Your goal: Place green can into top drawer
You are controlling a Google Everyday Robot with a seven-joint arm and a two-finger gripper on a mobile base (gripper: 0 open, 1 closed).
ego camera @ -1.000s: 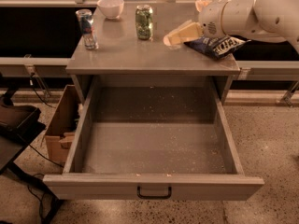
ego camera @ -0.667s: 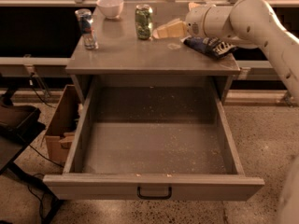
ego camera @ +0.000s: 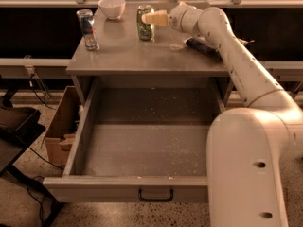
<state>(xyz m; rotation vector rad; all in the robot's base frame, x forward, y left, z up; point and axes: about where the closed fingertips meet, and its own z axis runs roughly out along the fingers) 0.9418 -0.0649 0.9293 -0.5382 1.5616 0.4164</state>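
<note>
The green can (ego camera: 146, 28) stands upright at the back middle of the grey cabinet top (ego camera: 142, 56). My gripper (ego camera: 150, 18) reaches in from the right at the height of the can's upper part, its tip overlapping the can's front. I cannot tell whether it touches the can. The top drawer (ego camera: 118, 188) is pulled wide open below the cabinet top, with its dark handle (ego camera: 155, 196) on the front panel. The drawer holds nothing.
A taller blue-red-silver can (ego camera: 88, 28) stands at the top's left, with a white bowl (ego camera: 112, 6) behind it. A dark snack bag (ego camera: 201, 45) lies at the right, partly behind my arm. A cardboard box (ego camera: 59, 136) sits on the floor left of the drawer.
My arm has swung left across the cabinet top, from over the snack bag to the green can's front. The can and drawer have not moved.
</note>
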